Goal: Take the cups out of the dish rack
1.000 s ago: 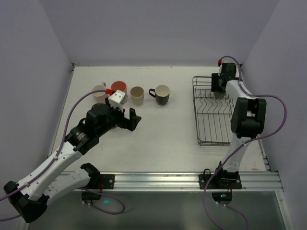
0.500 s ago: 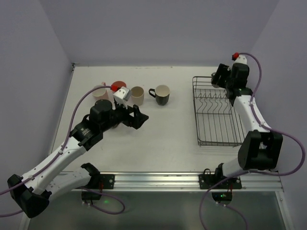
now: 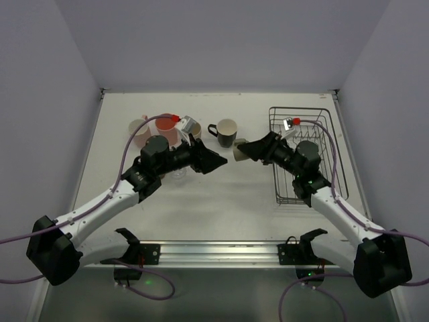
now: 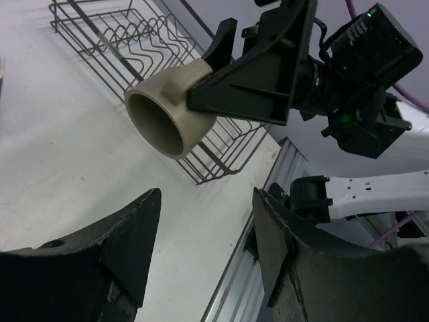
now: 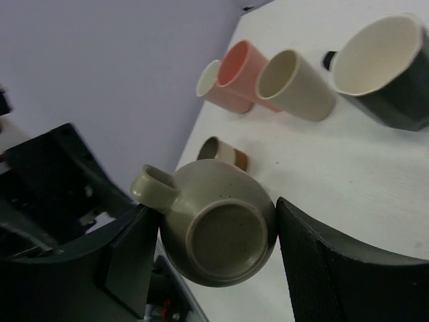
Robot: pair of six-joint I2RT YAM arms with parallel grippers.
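White counter [image 3: 228, 201]. My right tool [image 5: 221, 251]: clamped on mug [image 4: 167, 111], mouth toward my left tool [image 4: 204, 248], spread wide; centre mug between fingers before closing.

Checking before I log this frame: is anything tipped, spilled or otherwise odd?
Only the olive-grey mug: it lies on its side in mid-air, clamped in the right gripper, mouth facing the open left gripper. No spill or damage shows; the black mug on the table stands upright.
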